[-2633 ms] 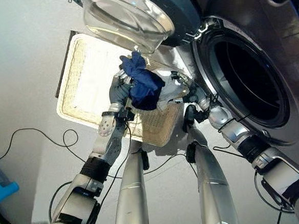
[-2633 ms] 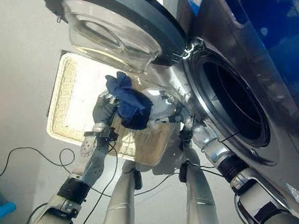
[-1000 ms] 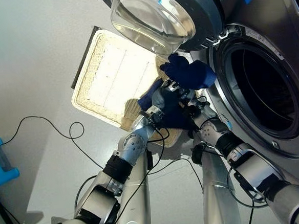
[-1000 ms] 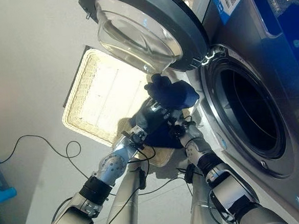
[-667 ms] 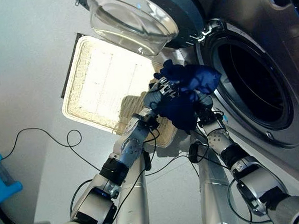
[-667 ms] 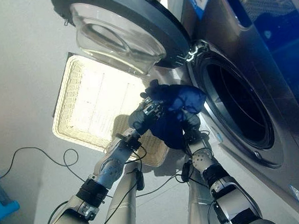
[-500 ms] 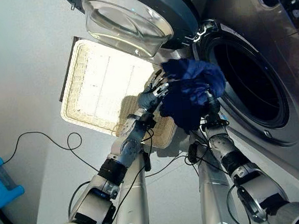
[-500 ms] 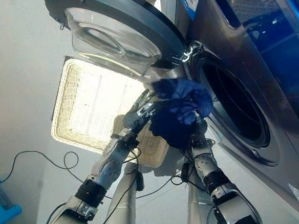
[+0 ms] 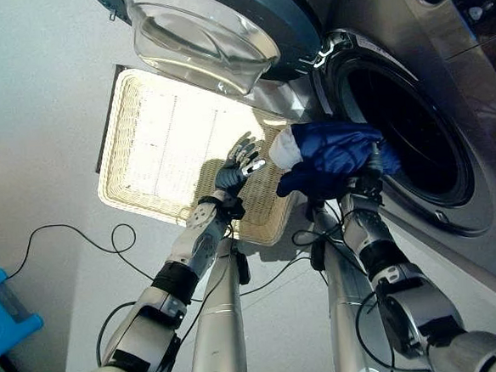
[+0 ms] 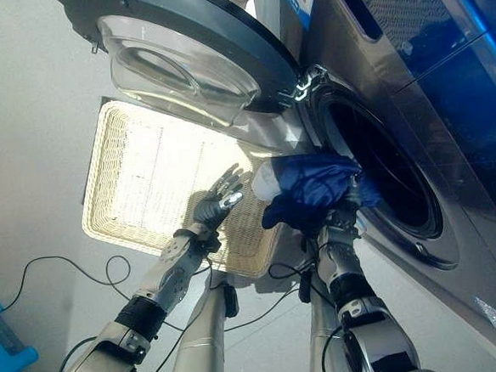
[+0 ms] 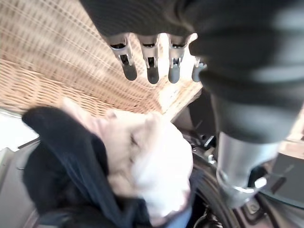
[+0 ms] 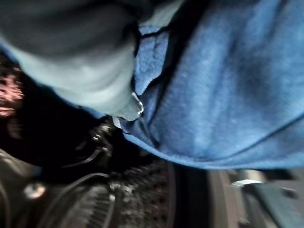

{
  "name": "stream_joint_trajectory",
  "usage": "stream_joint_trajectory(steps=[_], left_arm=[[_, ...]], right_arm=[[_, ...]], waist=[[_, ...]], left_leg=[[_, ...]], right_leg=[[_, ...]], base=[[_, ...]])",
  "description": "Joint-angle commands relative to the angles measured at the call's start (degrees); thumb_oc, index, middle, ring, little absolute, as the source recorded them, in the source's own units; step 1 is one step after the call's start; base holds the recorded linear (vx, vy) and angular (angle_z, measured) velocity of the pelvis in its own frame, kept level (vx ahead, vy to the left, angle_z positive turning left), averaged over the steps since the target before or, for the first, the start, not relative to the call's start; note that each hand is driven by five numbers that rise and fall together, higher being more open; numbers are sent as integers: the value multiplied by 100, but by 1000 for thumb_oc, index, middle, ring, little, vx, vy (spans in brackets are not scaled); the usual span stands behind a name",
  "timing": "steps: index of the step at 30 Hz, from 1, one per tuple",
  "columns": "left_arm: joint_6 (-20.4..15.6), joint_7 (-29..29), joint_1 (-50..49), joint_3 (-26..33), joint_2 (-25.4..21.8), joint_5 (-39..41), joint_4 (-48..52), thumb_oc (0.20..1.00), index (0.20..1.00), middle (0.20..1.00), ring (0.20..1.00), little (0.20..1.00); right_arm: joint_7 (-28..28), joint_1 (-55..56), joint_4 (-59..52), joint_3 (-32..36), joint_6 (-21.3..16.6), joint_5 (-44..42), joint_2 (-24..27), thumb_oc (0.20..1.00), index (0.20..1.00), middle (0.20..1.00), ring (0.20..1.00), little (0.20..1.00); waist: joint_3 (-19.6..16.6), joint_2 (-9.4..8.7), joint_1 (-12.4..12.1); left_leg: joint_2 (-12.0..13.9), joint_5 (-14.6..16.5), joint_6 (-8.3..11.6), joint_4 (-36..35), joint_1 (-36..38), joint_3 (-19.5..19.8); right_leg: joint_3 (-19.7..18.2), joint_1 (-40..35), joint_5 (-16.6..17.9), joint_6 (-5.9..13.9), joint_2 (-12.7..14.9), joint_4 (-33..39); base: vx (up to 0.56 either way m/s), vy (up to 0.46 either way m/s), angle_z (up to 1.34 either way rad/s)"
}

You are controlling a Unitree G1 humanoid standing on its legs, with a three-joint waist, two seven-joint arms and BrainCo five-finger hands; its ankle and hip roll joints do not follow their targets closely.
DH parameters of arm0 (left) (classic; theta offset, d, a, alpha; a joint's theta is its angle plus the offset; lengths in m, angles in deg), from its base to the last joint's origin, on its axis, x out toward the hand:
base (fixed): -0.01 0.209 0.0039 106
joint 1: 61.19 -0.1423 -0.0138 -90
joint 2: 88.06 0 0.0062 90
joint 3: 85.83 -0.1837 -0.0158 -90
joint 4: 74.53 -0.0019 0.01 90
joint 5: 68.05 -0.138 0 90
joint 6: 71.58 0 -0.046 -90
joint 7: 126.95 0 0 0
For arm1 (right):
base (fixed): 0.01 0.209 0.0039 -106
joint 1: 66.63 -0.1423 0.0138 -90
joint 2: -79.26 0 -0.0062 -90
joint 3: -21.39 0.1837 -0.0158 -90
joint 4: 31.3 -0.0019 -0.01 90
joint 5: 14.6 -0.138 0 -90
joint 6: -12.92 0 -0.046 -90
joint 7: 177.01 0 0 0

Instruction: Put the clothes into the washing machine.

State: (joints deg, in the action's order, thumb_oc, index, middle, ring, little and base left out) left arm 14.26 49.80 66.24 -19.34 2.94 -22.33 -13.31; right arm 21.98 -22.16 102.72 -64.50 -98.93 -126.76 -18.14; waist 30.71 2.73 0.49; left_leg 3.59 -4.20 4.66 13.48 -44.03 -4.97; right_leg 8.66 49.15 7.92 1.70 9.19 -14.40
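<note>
A dark blue garment (image 9: 335, 148) with a white part (image 9: 284, 149) hangs bunched in the air, just in front of the washing machine's round opening (image 9: 406, 132). My right hand (image 9: 369, 169) is under it, fingers curled into the cloth and mostly covered by it. The right wrist view has the blue cloth (image 12: 228, 95) pressed close. My left hand (image 9: 239, 161) is apart from the garment, open with straight spread fingers (image 11: 148, 66) over the wicker basket (image 9: 144, 159).
The machine's glass door (image 9: 203, 32) stands swung open above the basket's far edge. The basket lies on the pale floor left of the machine. A blue box (image 9: 5, 305) sits on the floor at the far left.
My left hand has let go of the garment and drawn back over the basket with its fingers opened. My right hand alone has carried the garment right, up to the drum opening.
</note>
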Motion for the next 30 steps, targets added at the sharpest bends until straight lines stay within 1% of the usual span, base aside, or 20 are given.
stream_joint_trajectory(steps=[1, 3, 4, 5, 6, 7, 8, 9, 10, 13, 14, 15, 16, 17, 18, 20, 21, 25, 30], left_arm=[[-199, 23, 258, -16, 36, -82, 245, 1000, 1000, 1000, 1000, 1000], [-203, 52, 299, -72, 4, -42, 277, 1000, 1000, 1000, 1000, 1000], [-204, 55, 348, -89, -26, -1, 309, 1000, 1000, 1000, 1000, 1000], [-205, 57, 360, -98, -29, 8, 313, 1000, 1000, 1000, 1000, 1000], [-204, 55, 330, -131, -39, 33, 334, 1000, 1000, 1000, 1000, 1000], [-182, 71, 364, -183, -100, 72, 392, 1000, 1000, 1000, 1000, 1000], [-179, 73, 339, -212, -103, 85, 399, 1000, 1000, 1000, 1000, 1000], [-168, 80, 368, -222, -130, 105, 424, 1000, 1000, 1000, 1000, 1000], [-155, 94, 356, -257, -171, 140, 478, 1000, 1000, 1000, 1000, 1000], [-148, 115, 366, -288, -226, 171, 534, 1000, 1000, 1000, 1000, 1000], [-136, 157, 318, -343, -284, 251, 668, 1000, 1000, 1000, 1000, 1000], [-137, 155, 302, -342, -318, 276, 706, 1000, 1000, 1000, 1000, 1000], [-102, 180, 264, -369, -379, 326, 809, 1000, 1000, 1000, 1000, 1000], [-88, 194, 265, -382, -401, 344, 851, 1000, 1000, 1000, 1000, 1000], [-88, 199, 263, -399, -410, 353, 870, 1000, 1000, 1000, 1000, 1000], [-97, 211, 251, -429, -420, 342, 921, 1000, 1000, 1000, 1000, 1000], [-110, 256, 251, -464, -442, 356, 989, 1000, 1000, 1000, 1000, 1000], [-138, 342, 164, -544, -501, 296, 1116, 1000, 1000, 1000, 1000, 1000], [-114, 390, 109, -573, -544, 367, 1139, 1000, 1000, 1000, 1000, 1000]], right_arm=[[-260, -283, -276, 316, -569, -83, 500, 200, 200, 200, 200, 200], [-447, -475, -120, 383, -777, -83, 657, 200, 200, 200, 200, 200], [-519, -619, -64, 432, -919, -83, 747, 200, 200, 200, 200, 200], [-537, -651, -47, 441, -953, -83, 766, 200, 200, 200, 200, 200], [-579, -684, -21, 485, -1066, -83, 806, 200, 200, 200, 200, 200], [-748, -862, 18, 581, -1463, -83, 939, 200, 200, 200, 200, 200], [-809, -890, 44, 598, -1586, -83, 984, 200, 200, 200, 200, 200], [-888, -989, 55, 626, -1739, -83, 1059, 200, 200, 200, 200, 200], [-1028, -1088, 85, 646, -1984, -83, 1184, 200, 200, 200, 200, 200], [-1189, -1196, 75, 664, -2268, -83, 1310, 200, 200, 200, 200, 200], [-1354, -1213, -42, 672, -2662, -83, 1407, 200, 200, 200, 200, 200], [-1402, -1222, -89, 710, -2776, -83, 1451, 200, 200, 200, 200, 200], [-1602, -1246, -188, 740, -3105, -83, 1528, 200, 200, 200, 200, 200], [-1698, -1291, -223, 751, -3307, -83, 1582, 200, 200, 200, 200, 200], [-1742, -1318, -239, 747, -3407, -83, 1607, 200, 200, 200, 200, 200], [-1885, -1404, -268, 776, -3759, -83, 1691, 200, 200, 200, 200, 200], [-2017, -1477, -281, 783, -4057, -83, 1800, 200, 200, 200, 200, 200], [-2084, -1587, -286, 827, -4493, -83, 2090, 200, 200, 200, 200, 200], [-2055, -1618, -270, 876, -4691, -83, 2282, 200, 200, 200, 200, 200]], waist=[[-91, 331, -39], [-91, 354, -78], [-91, 366, -95], [-91, 371, -102], [-91, 381, -111], [-91, 399, -140], [-91, 400, -146], [-91, 408, -157], [-91, 419, -177], [-91, 427, -187], [-91, 439, -192], [-91, 443, -187], [-91, 446, -187], [-91, 450, -187], [-91, 453, -191], [-91, 462, -198], [-91, 476, -202], [-91, 523, -213], [-91, 552, -203]], left_leg=[[-381, -54, -105, -254, -43, -287], [-399, -2, -97, -233, -14, -251], [-405, -51, -105, -232, -76, -238], [-404, -53, -106, -230, -89, -234], [-416, 10, -100, -217, -24, -221], [-429, -27, -114, -224, -70, -193], [-437, 27, -108, -217, -10, -181], [-440, -22, -118, -222, -68, -175], [-448, 0, -118, -209, -64, -166], [-447, -14, -121, -204, -97, -161], [-447, 12, -125, -192, -97, -157], [-446, 3, -130, -189, -114, -157], [-452, 30, -136, -181, -93, -157], [-454, 17, -142, -189, -110, -155], [-455, 14, -144, -194, -111, -157], [-459, 15, -146, -200, -109, -162], [-455, 19, -144, -204, -113, -170], [-473, 28, -148, -205, -100, -178], [-480, 31, -144, -225, -58, -187]], right_leg=[[265, -112, -367, 572, -116, -606], [285, -143, -398, 585, -86, -628], [299, -89, -336, 566, -78, -614], [304, -78, -332, 565, -77, -613], [306, -137, -394, 580, -67, -643], [325, -98, -351, 559, -64, -635], [322, -154, -407, 574, -58, -656], [334, -105, -357, 555, -59, -643], [349, -115, -376, 558, -45, -656], [361, -88, -353, 550, -39, -652], [364, -85, -375, 551, -29, -676], [362, -68, -362, 544, -29, -675], [362, -80, -379, 548, -23, -686], [362, -60, -356, 541, -25, -672], [366, -59, -352, 541, -24, -667], [374, -58, -342, 539, -16, -657], [382, -57, -339, 538, -5, -646], [383, -60, -345, 522, 14, -639], [381, -86, -355, 521, 19, -630]], base=[[-15, -40, -1], [7, -32, 1], [0, 0, 0], [0, 0, 0], [8, -32, 2], [28, -38, 1], [-11, -41, 0], [8, -31, 0], [-18, -31, 1], [0, 0, 0], [-1, -35, 1], [1, -43, 0], [-11, -30, -1], [0, 0, 0], [0, 0, 0], [0, 0, 0], [0, 0, 0], [0, 0, 0], [0, 0, 0]])
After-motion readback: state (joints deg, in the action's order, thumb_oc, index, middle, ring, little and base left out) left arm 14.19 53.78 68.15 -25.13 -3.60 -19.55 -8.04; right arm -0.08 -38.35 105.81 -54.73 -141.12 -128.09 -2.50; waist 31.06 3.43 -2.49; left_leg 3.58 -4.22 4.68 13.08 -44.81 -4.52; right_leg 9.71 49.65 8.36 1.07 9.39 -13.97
